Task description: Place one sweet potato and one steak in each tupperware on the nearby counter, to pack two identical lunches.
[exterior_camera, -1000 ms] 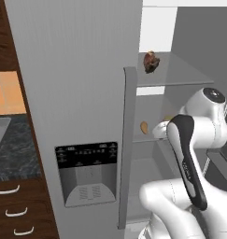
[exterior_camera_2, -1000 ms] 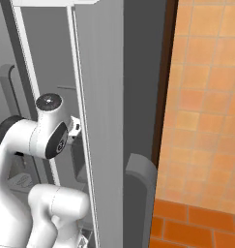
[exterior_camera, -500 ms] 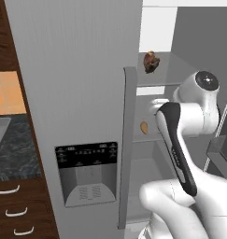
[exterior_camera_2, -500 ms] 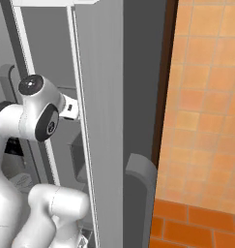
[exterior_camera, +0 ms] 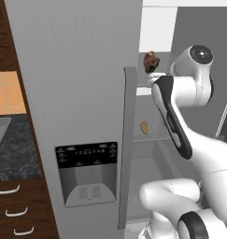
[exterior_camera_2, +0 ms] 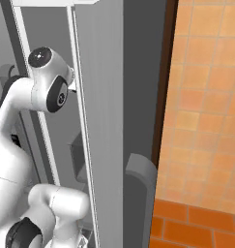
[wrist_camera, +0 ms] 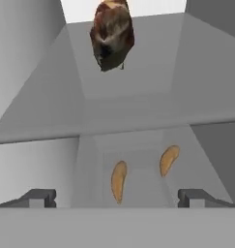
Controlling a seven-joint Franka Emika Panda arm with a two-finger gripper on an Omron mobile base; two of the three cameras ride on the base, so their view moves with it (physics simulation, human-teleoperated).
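Two tan-orange sweet potatoes [wrist_camera: 119, 180] [wrist_camera: 168, 160] lie side by side on a lower fridge shelf, just beyond my open gripper [wrist_camera: 118, 198], with nothing between its fingertips [wrist_camera: 41, 197]. A mottled red-brown steak [wrist_camera: 112, 36] sits on the shelf above them, near the top of the hand view. From the left base, the steak [exterior_camera: 150, 61] rests on the upper shelf by the door edge, and one sweet potato [exterior_camera: 144, 127] shows on the shelf below, left of my forearm. The tupperware is out of view.
The closed left fridge door [exterior_camera: 77, 93] carries a dispenser panel [exterior_camera: 87, 172]. Left of it lie a dark stone counter [exterior_camera: 14, 149] and wooden drawers [exterior_camera: 12, 212]. From the right base, the open door [exterior_camera_2: 104, 121] with its handle [exterior_camera_2: 140, 193] stands before an orange tiled wall [exterior_camera_2: 206, 97].
My arm has lifted inside the fridge, its wrist rising from the sweet potato shelf level toward the upper shelf. The gripper has stayed open.
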